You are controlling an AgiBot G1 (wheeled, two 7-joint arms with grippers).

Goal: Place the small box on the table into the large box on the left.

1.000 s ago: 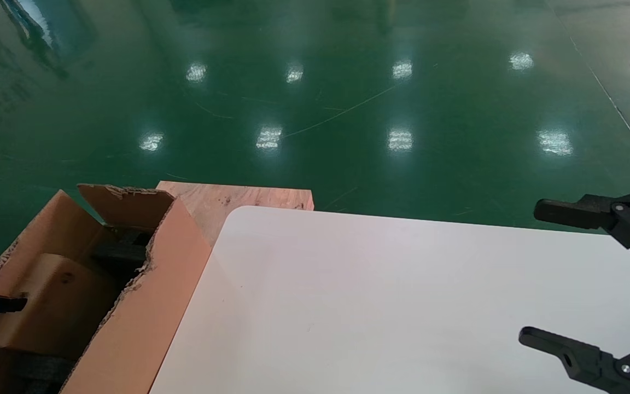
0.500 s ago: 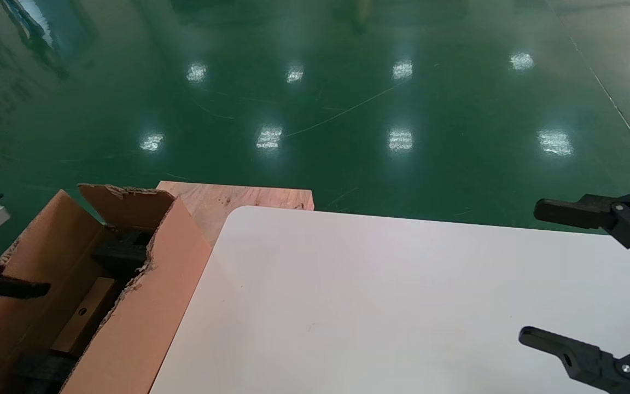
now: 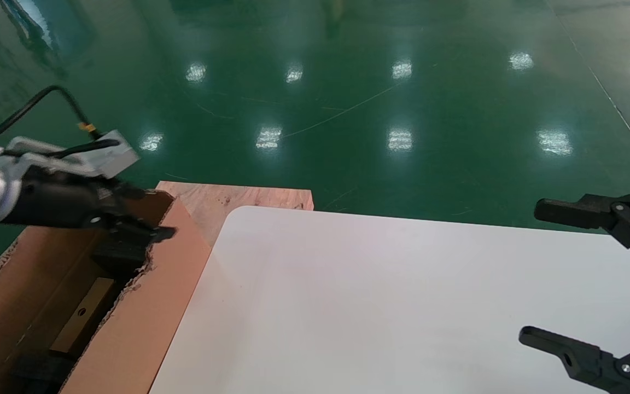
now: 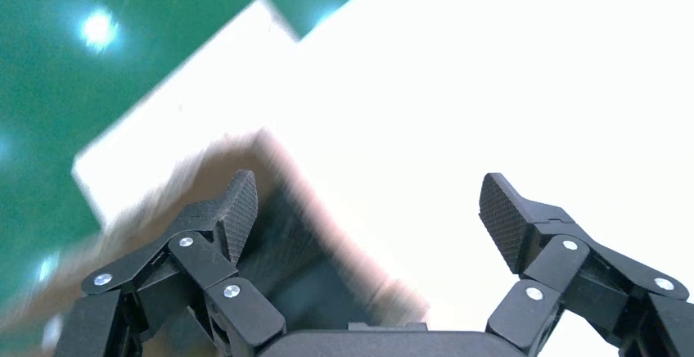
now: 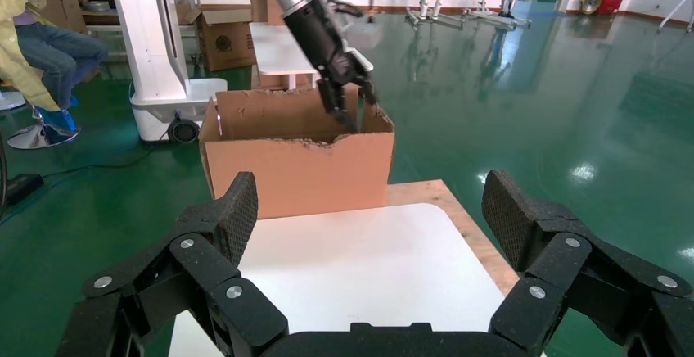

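Cardboard small box [image 3: 81, 323] inside large box [image 3: 145, 306]; left hand [image 3: 145, 227] empty above.

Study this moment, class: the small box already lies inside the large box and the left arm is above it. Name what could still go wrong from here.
1. The left gripper, open and empty, hangs right beside the large box's ragged torn wall; moving away, it could snag that edge and drag the carton.
2. The small box rests tilted against the inner wall, so a nudge to the carton might shift it.
The right gripper stays parked, open, over the table.
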